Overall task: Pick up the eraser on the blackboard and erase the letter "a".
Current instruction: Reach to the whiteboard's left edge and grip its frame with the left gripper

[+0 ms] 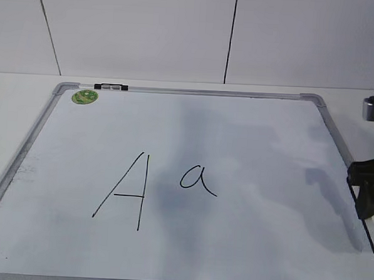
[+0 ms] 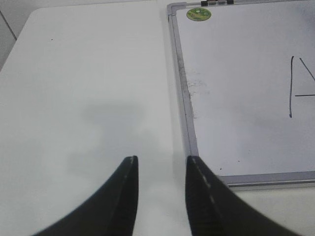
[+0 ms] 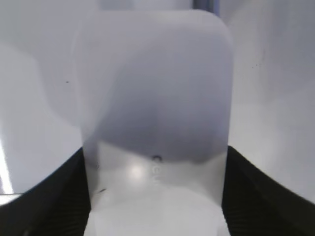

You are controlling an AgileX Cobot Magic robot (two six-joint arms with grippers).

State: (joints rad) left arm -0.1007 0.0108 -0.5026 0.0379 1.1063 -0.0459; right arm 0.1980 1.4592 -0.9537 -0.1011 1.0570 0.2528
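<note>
1. At the far left, the left gripper is held over bare table beside the left frame of the whiteboard; its two fingers are spread apart with nothing between them, and no part in the task is being played by it.
2. Near the board's top left corner a green sticker is seen, and a dark clip sits on the top frame.
3. Left of the middle, the capital "A" is drawn in full.
4. Just to its right, the letter "a" is seen whole, with no smear over it, so the erasing is judged not yet begun.
5. At the right edge, the right gripper is closed on the eraser, which fills the right wrist view between the dark fingers; in the exterior view only a dark part of the arm is shown, and the eraser cannot be made out there.
6. The pick-up is judged done or nearly so; carrying the eraser leftward to the "a" and wiping it are left.
</note>
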